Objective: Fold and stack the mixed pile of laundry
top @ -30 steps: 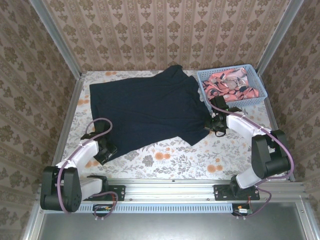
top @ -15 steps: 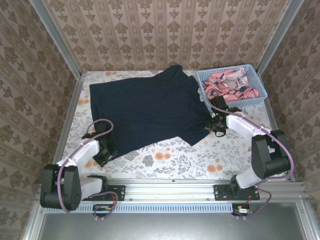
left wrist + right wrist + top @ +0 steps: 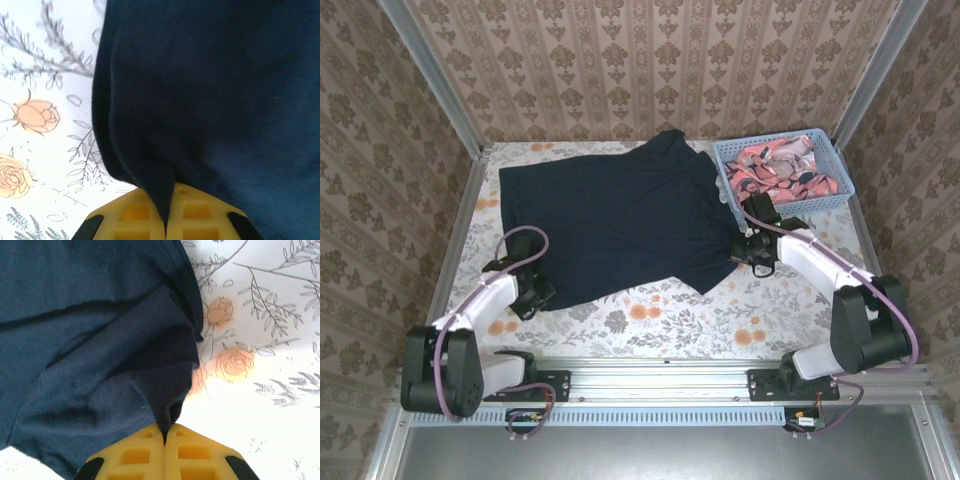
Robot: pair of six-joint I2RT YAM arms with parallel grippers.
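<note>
**Item 1. Left gripper (image 3: 167,220).** Yellow pads pressed together on a fold of dark cloth that rises in a peak between them. In the top view the left gripper (image 3: 532,292) sits at the near-left corner of the shirt. Judged purpose: a corner pinch, taken low at the table so the edge can be lifted and carried over.

**Item 2. Right gripper (image 3: 165,437).** Pads closed on a bunched tuck of the same cloth beside a stitched edge. Seen from above, the right gripper (image 3: 752,250) is at the shirt's near-right corner, just near of the basket. Judged purpose: the matching hold, so both near corners travel together in one fold.

**Item 3. Dark T-shirt (image 3: 610,215).** Spread flat, mid-table, on the floral table cover (image 3: 660,320). Long axis runs left to right, a little askew. One sleeve juts out at the far edge, right of centre, so the shoulder end probably points right toward the basket and the hem left; the collar itself cannot be made out.

**Item 4. Pink patterned garment (image 3: 782,167).** Crumpled, unfolded, lying inside the light blue basket (image 3: 810,200) at far right. No clear axis. Awaits its turn.
</note>
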